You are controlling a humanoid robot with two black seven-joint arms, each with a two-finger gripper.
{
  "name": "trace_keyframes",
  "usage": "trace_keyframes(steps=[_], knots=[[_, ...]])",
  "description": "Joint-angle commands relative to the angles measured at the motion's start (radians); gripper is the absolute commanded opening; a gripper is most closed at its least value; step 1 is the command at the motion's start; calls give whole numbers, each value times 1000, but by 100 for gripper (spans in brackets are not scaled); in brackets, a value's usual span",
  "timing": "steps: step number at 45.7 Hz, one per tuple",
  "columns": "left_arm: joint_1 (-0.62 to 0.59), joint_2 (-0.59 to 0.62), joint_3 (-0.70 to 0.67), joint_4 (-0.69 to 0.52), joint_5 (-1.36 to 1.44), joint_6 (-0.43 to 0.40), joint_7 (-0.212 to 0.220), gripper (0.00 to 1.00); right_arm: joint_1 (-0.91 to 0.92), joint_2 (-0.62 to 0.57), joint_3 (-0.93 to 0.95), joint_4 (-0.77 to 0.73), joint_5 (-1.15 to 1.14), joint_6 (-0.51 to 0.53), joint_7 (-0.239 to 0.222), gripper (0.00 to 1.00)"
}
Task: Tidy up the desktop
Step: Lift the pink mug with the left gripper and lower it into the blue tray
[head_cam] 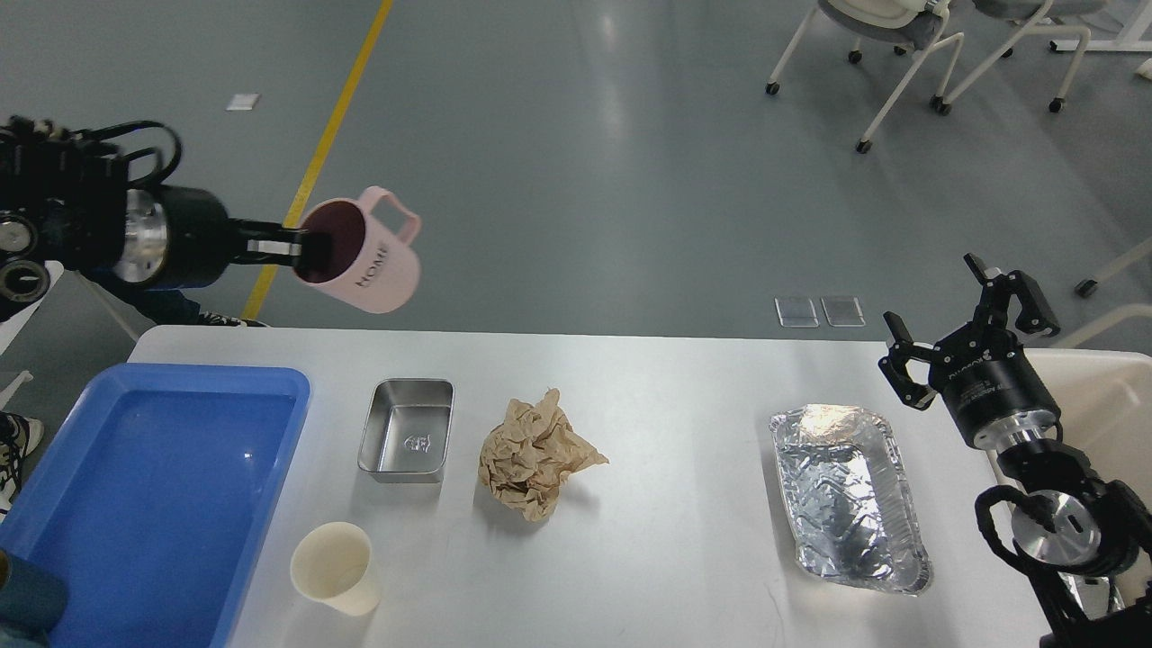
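Gripping the pink mug (pixel 360 256), left pincer (pixel 290 247) aloft; right pincer (pixel 956 319) apart

Desktop (pixel 666 378) under me: smooth white, faint sheen. Blue tray (pixel 153 486) looks glossy plastic; small tin (pixel 407 430) brushed metal, dull shine; foil pan (pixel 846 495) crinkled, bright, mirror-like in patches. Brown paper wad (pixel 533 454) matt and rough-creased, paper cup (pixel 333 567) matt cream, and the pink mug (pixel 364 256) on my left gripper (pixel 292 247) a smooth satin finish.
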Motion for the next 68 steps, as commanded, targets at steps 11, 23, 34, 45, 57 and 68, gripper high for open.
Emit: trace_keyframes(steps=[11,23,34,45,57,68], knots=[[323,151,-10,35,-2,116,-26,2,-3,3,-4,-2,0,0,0,100],[500,219,-10,15,-3,144,-50,2,-3,3,-4,-2,0,0,0,100],[621,240,1,9,-2,223,-57,3,-3,2,-4,-2,0,0,0,100],[661,236,2,9,-5,259,-58,6,-3,2,-4,1,0,0,0,100],[670,233,1,20,-8,277,-58,88,-3,2,-4,-2,0,0,0,100],[669,237,-10,11,-8,277,-63,97,-3,2,-4,-1,0,0,0,100]])
